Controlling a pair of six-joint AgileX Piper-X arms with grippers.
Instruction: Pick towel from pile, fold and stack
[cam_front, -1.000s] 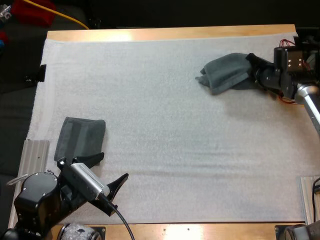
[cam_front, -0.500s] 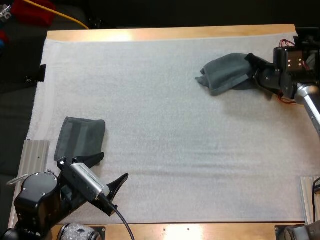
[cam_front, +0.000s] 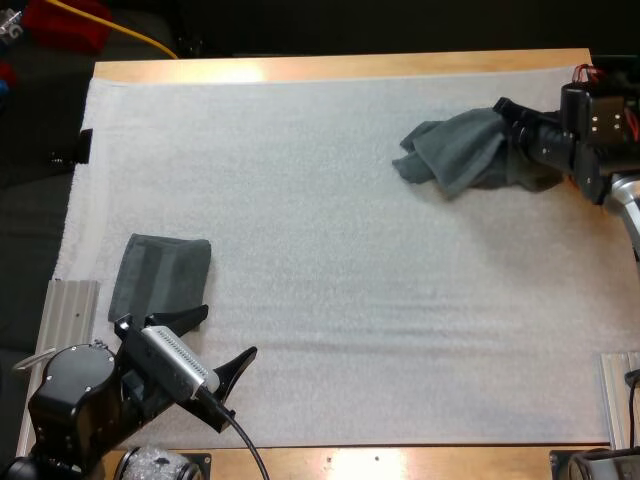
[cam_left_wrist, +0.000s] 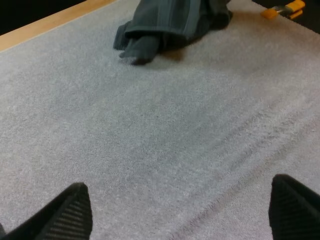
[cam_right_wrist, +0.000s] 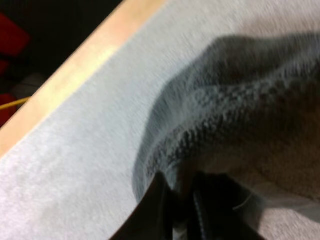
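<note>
A crumpled dark grey-green towel (cam_front: 458, 150) hangs partly lifted at the mat's far right, one corner drooping toward the mat. My right gripper (cam_front: 508, 122) is shut on its right edge; up close, its fingers (cam_right_wrist: 161, 207) pinch the towel's fabric (cam_right_wrist: 240, 115). A folded towel (cam_front: 160, 273) lies flat at the near left of the mat. Just in front of it, my left gripper (cam_front: 222, 340) stands open above bare mat with nothing between its fingers (cam_left_wrist: 70, 214). Far ahead of it the crumpled towel (cam_left_wrist: 170, 22) shows.
The white mat (cam_front: 320, 250) covers nearly the whole wooden table (cam_front: 340, 66). Metal rails sit at the near left (cam_front: 68, 310) and near right (cam_front: 615, 395) edges of the table.
My right gripper has moved up, drawing the crumpled towel with it so the cloth now hangs and stretches. The left arm has stayed still.
</note>
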